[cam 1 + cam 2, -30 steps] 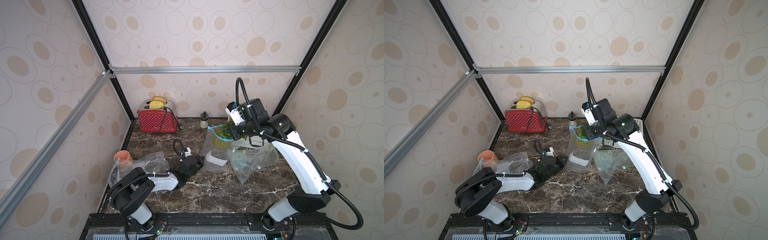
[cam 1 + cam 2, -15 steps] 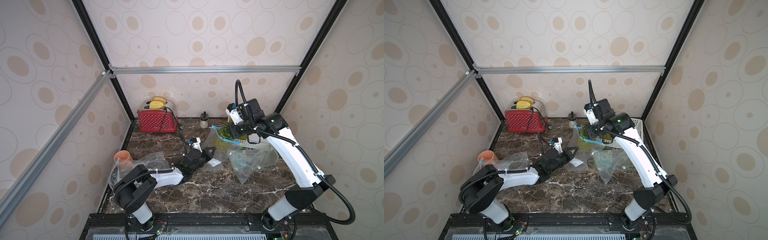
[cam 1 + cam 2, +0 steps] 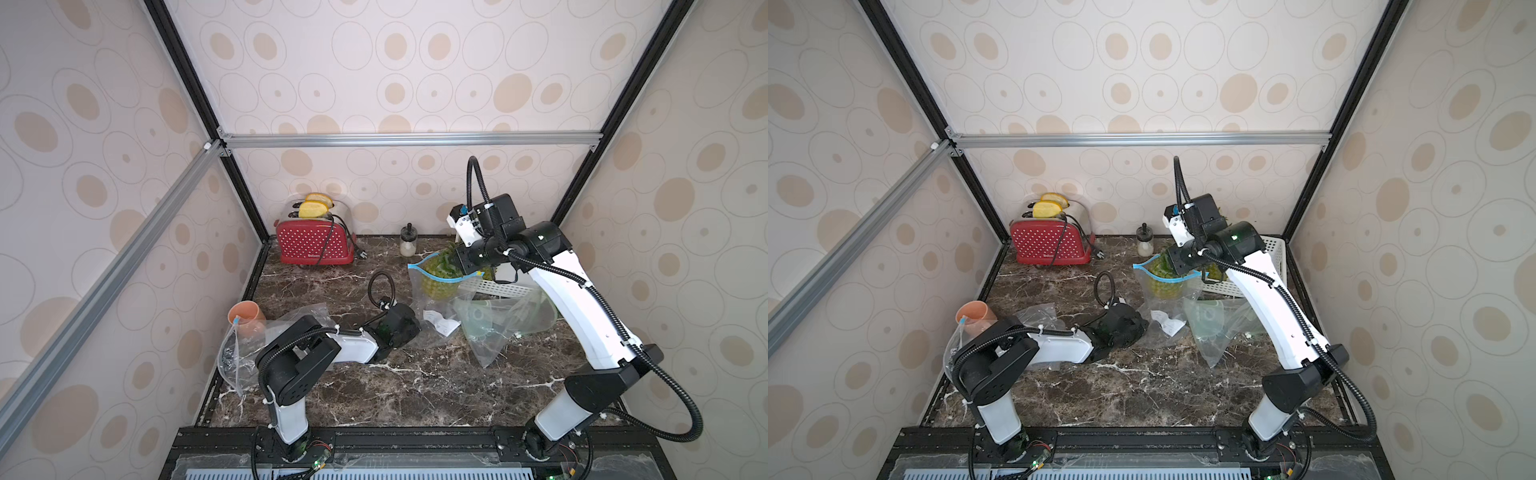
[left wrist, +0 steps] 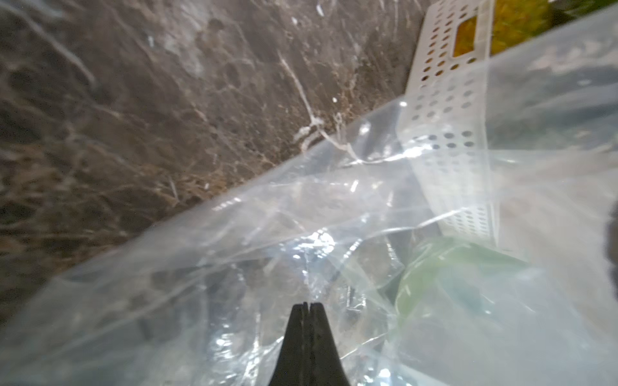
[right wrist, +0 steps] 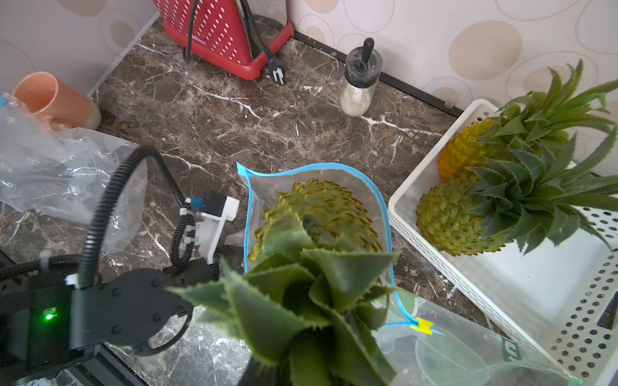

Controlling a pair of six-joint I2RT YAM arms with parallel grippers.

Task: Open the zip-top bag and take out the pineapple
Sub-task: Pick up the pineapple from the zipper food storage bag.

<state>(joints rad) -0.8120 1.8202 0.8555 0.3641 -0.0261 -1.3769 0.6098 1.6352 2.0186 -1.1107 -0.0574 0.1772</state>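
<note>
The zip-top bag [image 3: 429, 305] [image 3: 1152, 303] is clear with a blue zip rim and stands open at the back middle of the marble top. The pineapple [image 3: 434, 284] [image 5: 321, 214] sits partly inside it, its crown sticking out of the mouth. My right gripper [image 3: 455, 259] [image 3: 1173, 262] is shut on that crown from above; in the right wrist view the leaves hide its fingers. My left gripper [image 4: 306, 304] [image 3: 409, 328] lies low on the table, shut on the bag's crumpled lower end [image 4: 234, 254].
A white perforated basket [image 5: 434, 247] [image 3: 498, 286] with two more pineapples stands just right of the bag. Another clear bag [image 3: 498, 322] with something green lies in front of it. A red toaster [image 3: 311, 245], a small jar [image 3: 408, 243], an orange cup [image 3: 245, 318] and a crumpled bag [image 3: 237, 353] lie left.
My left gripper reached up toward the bag, then settled lower again on its bottom end. The bag now stands more stretched. My right gripper and the pineapple shifted slightly left.
</note>
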